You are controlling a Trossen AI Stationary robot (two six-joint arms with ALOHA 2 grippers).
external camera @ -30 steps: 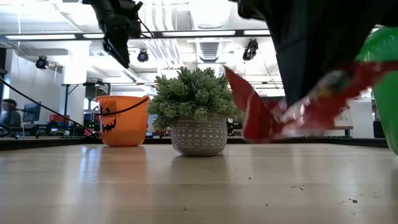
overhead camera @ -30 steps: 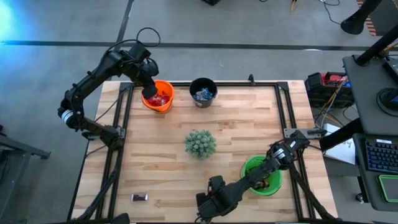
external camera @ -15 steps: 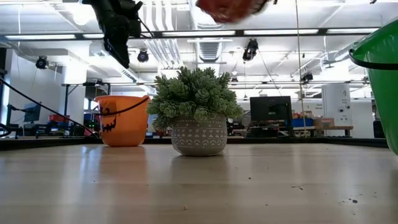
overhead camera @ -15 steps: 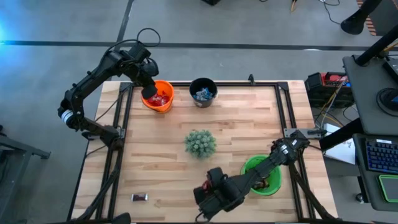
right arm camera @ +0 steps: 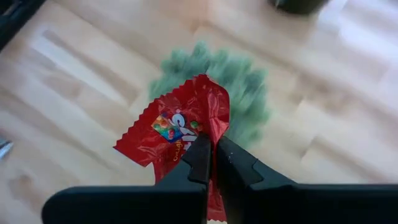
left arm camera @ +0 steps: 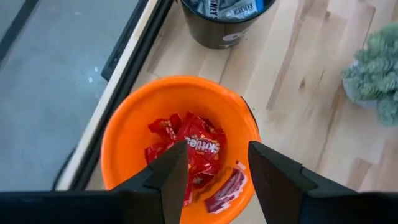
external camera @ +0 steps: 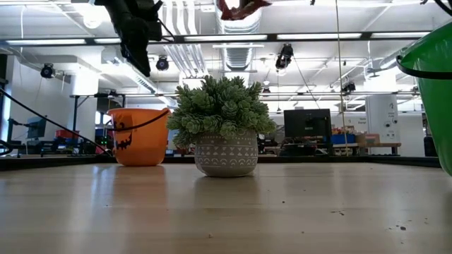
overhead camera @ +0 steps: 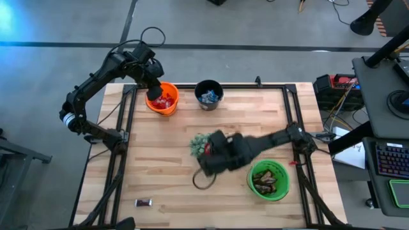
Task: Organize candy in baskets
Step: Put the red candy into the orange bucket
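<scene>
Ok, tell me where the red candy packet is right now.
The red candy packet is pinched in the right tool, held in the air mid-table, above the plant.

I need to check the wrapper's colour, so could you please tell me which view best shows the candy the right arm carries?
The right wrist view: the red candy fills it, pinched in the right pincer. The low view shows only its edge at the top; the high view hides it under the arm.
</scene>
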